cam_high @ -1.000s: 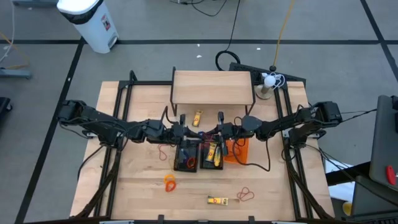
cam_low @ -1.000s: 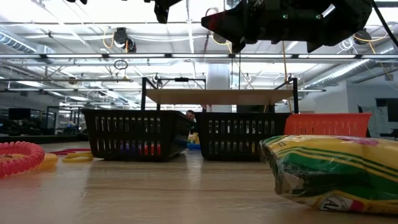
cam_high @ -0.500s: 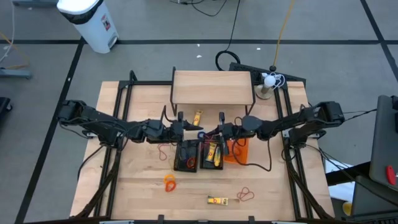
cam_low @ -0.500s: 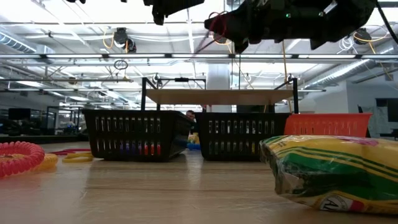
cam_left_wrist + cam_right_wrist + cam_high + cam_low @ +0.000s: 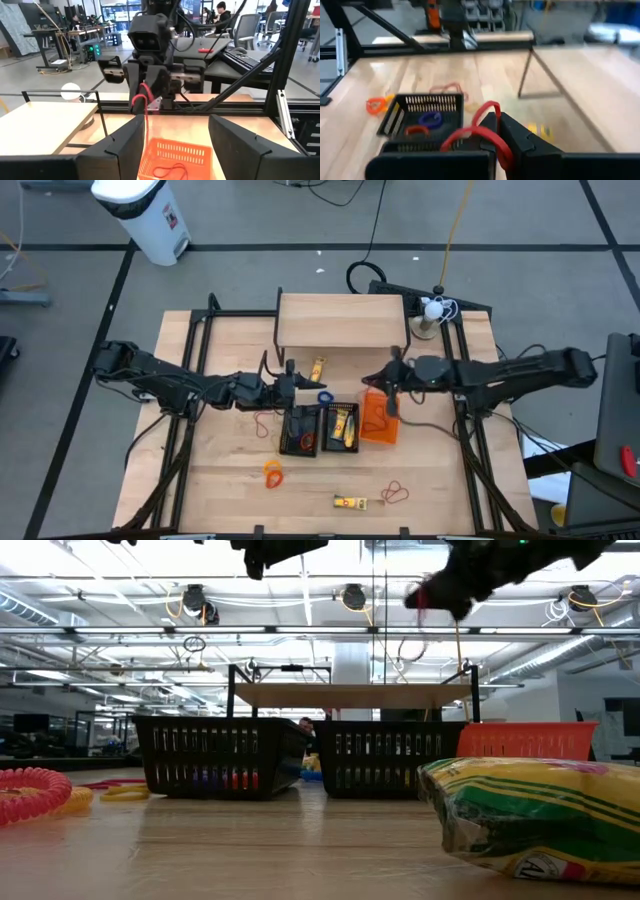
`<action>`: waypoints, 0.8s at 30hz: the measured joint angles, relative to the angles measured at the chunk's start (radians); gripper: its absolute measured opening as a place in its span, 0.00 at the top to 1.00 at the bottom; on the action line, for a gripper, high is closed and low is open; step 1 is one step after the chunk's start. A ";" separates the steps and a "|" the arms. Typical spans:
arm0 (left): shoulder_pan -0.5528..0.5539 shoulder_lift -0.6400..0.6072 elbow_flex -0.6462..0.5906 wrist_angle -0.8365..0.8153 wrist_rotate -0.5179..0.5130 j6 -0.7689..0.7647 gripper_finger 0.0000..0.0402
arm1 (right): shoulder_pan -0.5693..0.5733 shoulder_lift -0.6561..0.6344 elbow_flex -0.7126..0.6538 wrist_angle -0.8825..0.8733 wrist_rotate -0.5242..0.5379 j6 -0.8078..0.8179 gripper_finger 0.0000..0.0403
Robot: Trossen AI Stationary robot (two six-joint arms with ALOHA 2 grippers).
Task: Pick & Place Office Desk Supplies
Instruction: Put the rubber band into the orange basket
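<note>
Two arms meet at mid-frame, and the right gripper [image 5: 391,385] has a red rubber band [image 5: 140,99] pinched in its closed fingers.

Seen from above, that gripper sits just above the orange basket [image 5: 380,421] at centre-right, the red loop dangling from its tip; a loop already lies in that basket. The left gripper [image 5: 296,384], left of centre by the upper edge of the two black baskets [image 5: 321,430], has its fingers [image 5: 121,144] spread and holds nothing. I'd say the drop is the step in hand: bring the loop low and well inside the orange rim before parting the fingers, since a band this light could snag on the wall. More loose bands [image 5: 396,494] and a yellow pack [image 5: 349,502] wait on the table [image 5: 220,480] toward the lower edge.
</note>
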 joint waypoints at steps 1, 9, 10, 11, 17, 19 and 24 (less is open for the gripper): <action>0.000 0.000 0.000 0.001 -0.007 0.002 0.45 | -0.004 -0.025 0.000 -0.049 -0.001 0.035 1.00; 0.018 0.000 0.000 0.008 -0.076 0.005 0.44 | -0.021 -0.050 0.000 -0.361 -0.030 0.342 1.00; 0.023 0.000 0.000 0.010 -0.076 0.006 0.44 | -0.023 -0.038 0.000 -0.380 -0.051 0.370 1.00; 0.028 0.000 0.000 0.014 -0.076 0.006 0.44 | -0.025 -0.025 0.000 -0.395 -0.075 0.398 1.00; 0.064 0.000 0.000 0.039 -0.074 0.007 0.44 | -0.024 0.056 0.000 -0.480 -0.137 0.528 1.00; 0.078 0.000 0.000 0.043 -0.065 0.007 0.44 | -0.024 0.081 0.000 -0.499 -0.151 0.555 1.00; 0.106 -0.001 0.000 0.064 -0.006 0.002 0.44 | -0.024 0.115 0.000 -0.468 -0.161 0.540 0.99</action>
